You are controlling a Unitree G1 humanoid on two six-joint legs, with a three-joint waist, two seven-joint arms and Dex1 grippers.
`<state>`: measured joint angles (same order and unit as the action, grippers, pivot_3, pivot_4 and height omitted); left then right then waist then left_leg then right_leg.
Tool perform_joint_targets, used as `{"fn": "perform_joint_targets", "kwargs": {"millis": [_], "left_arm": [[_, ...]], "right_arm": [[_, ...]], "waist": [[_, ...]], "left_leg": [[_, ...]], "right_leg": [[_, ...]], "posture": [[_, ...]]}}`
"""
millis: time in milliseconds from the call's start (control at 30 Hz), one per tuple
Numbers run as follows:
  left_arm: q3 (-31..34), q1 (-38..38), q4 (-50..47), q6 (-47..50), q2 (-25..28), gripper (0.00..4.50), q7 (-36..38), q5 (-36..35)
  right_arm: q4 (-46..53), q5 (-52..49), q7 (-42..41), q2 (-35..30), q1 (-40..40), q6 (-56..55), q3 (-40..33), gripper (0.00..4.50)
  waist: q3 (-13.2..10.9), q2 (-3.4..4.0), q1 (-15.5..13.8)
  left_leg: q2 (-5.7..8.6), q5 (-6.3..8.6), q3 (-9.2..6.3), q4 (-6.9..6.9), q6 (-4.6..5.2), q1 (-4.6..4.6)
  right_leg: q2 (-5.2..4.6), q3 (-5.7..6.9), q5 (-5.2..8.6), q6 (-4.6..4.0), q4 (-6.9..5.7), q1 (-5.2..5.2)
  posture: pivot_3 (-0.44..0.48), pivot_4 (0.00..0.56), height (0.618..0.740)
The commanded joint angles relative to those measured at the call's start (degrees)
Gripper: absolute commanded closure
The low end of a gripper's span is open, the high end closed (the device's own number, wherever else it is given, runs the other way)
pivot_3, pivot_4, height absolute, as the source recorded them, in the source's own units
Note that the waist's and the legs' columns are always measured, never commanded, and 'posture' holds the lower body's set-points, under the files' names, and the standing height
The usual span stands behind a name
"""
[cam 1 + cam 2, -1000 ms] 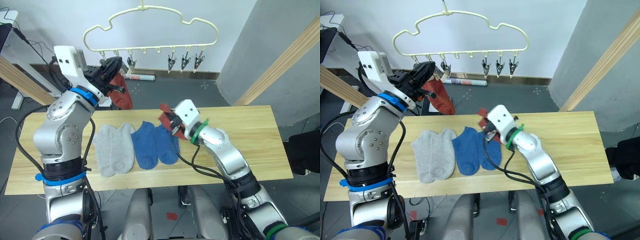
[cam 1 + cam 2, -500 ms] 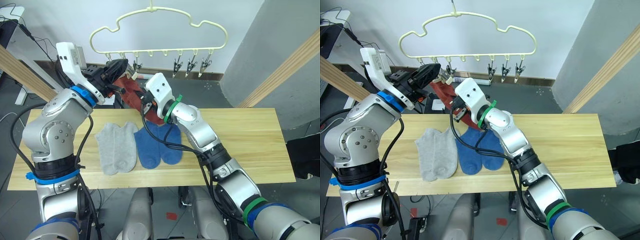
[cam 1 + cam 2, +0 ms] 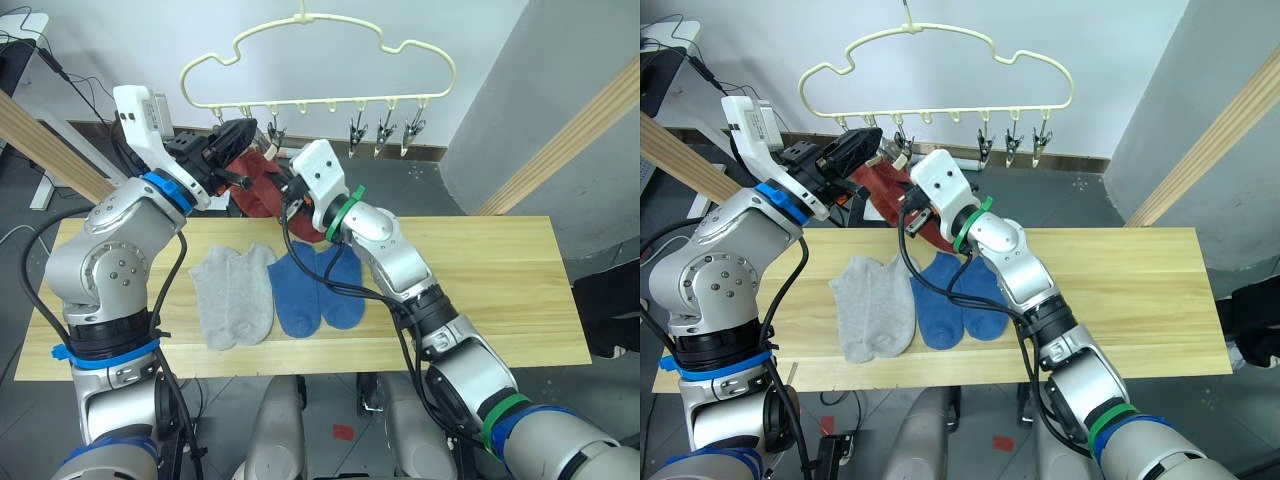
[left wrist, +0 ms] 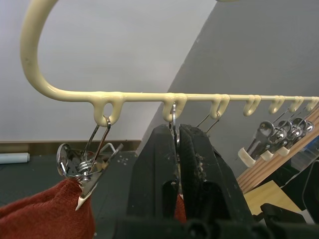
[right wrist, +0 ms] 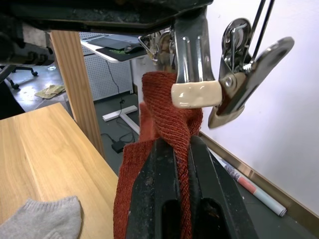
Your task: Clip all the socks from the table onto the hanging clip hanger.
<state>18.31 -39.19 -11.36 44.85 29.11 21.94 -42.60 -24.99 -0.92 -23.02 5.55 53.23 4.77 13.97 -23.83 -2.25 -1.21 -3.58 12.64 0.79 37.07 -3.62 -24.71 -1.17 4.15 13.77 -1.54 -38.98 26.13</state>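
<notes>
R tool [image 5: 175, 149] clamped on rust sock [image 5: 162, 109] at clip [image 5: 192, 74]; L tool [image 4: 177, 144] pinching 2nd clip [image 4: 174, 115]

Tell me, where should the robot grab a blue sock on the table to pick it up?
Probably at its open cuff end, coming straight down from above. The blue socks lie flat on the table, side by side and overlapping, cuffs toward the far edge. The right-hand one's cuff has bare wood beside it, so fingers could pinch that edge without catching the grey socks.

head stereo pair looking down over table [image 3: 480, 260]; wrist cameras close beneath clip hanger [image 3: 318, 60], sharing its clips
</notes>
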Motion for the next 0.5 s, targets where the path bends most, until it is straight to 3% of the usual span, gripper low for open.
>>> {"fn": "perform_joint_targets", "kwargs": {"millis": [33, 300, 500], "left_arm": [[0.42, -0.01, -3.27, -0.36, 0.88, 4.50, 0.36, -0.94], [1.14, 0.57, -3.63, -0.59, 0.51, 4.50, -0.22, -1.27], [0.64, 1.80, -4.64, -1.46, 1.26, 2.68, 0.71, -0.48]], "right_arm": [[0.39, -0.36, 0.34, 1.40, 1.82, -2.09, -1.00, 4.47], [-1.08, -0.46, 0.34, 2.23, 3.07, -3.03, -1.66, 4.47], [-1.60, -0.62, 0.29, 2.75, 3.42, -3.07, -2.09, 4.50]], "waist": [[0.00, 0.00, 0.00], [0.00, 0.00, -0.02], [0.00, 0.00, 0.00]], "left_leg": [[0.00, 0.00, -0.01, 0.00, 0.00, 0.00], [0.00, 0.00, -0.01, 0.00, 0.00, 0.00], [0.00, 0.00, -0.01, 0.00, 0.00, 0.00]], "right_leg": [[0.00, 0.00, 0.00, 0.00, 0.00, 0.00], [0.00, 0.00, 0.00, -0.01, 0.00, 0.00], [0.00, 0.01, -0.01, -0.01, -0.01, 0.00]], "posture": [[0.024, 0.388, 0.740], [0.034, 0.390, 0.740], [0.038, 0.389, 0.740]]}}
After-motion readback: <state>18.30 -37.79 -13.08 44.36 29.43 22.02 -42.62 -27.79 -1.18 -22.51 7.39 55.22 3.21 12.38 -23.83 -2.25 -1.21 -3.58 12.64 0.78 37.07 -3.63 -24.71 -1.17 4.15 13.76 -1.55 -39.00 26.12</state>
